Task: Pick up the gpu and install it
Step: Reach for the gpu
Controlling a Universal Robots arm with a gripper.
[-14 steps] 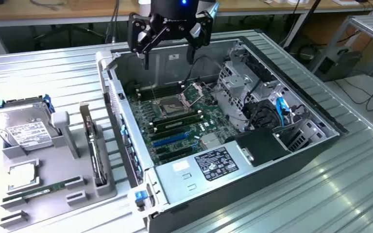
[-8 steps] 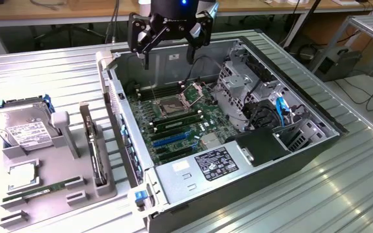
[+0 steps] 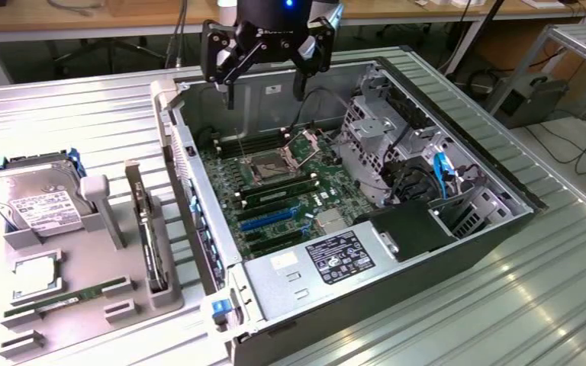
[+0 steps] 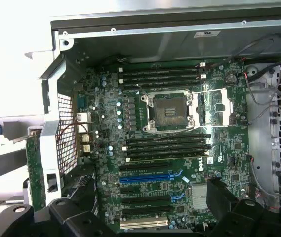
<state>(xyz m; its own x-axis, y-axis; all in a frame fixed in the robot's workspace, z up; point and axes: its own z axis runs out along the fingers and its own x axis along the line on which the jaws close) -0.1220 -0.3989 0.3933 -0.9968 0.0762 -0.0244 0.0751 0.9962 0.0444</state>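
Note:
The gpu [image 3: 144, 232] is a thin dark card standing on edge in a grey holder [image 3: 89, 305] at the exterior view's left, beside the open computer case [image 3: 476, 229]. My gripper [image 3: 263, 97] hangs open above the far end of the case, over the motherboard [image 3: 272, 191], holding nothing and well apart from the gpu. In the wrist view the black fingertips [image 4: 76, 215] frame the motherboard [image 4: 180, 128] with its blue expansion slot [image 4: 150, 176]. A green card edge [image 4: 33, 173], probably the gpu, shows just outside the case's rear panel.
The holder also carries a silver hard drive [image 3: 33, 202], a processor [image 3: 33, 278] and a green memory stick [image 3: 64, 297]. Inside the case are a drive cage [image 3: 384, 137], cables [image 3: 441, 171] and a power supply [image 3: 323, 263]. The case rests on a ribbed metal table [image 3: 537, 305].

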